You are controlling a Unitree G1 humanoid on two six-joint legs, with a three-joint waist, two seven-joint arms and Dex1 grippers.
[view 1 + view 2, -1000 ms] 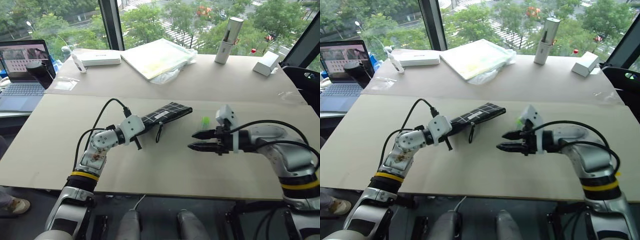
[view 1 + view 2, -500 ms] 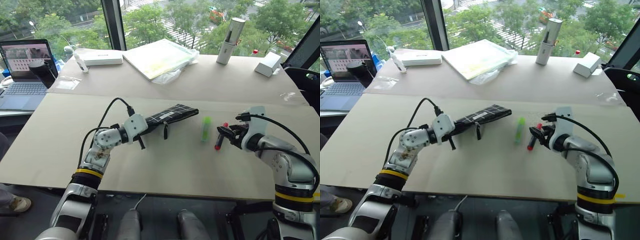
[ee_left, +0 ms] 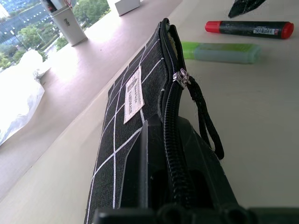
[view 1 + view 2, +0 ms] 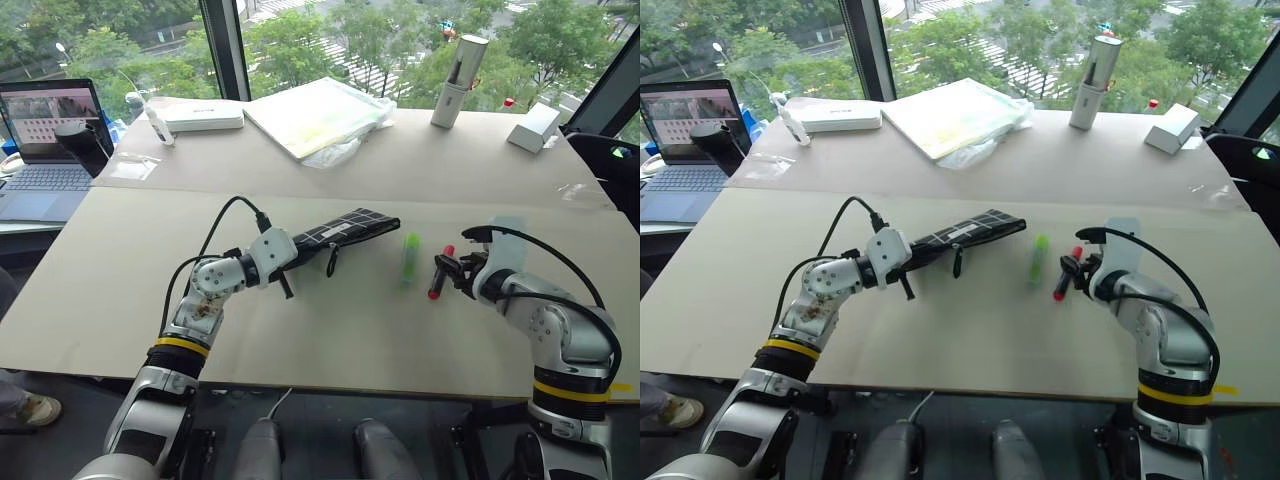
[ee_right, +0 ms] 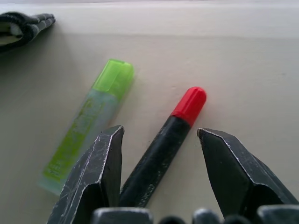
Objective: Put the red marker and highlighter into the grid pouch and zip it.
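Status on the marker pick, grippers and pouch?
Left gripper shut on pouch, held on edge. Right gripper open, fingers straddling marker, not yet gripped. Highlighter lies loose between pouch and marker, close beside right gripper.

Left gripper (image 4: 290,262), arm reaching in from the near left, is clamped tight; right gripper (image 5: 159,140), arm bent in from the near right, has its black fingers spread wide
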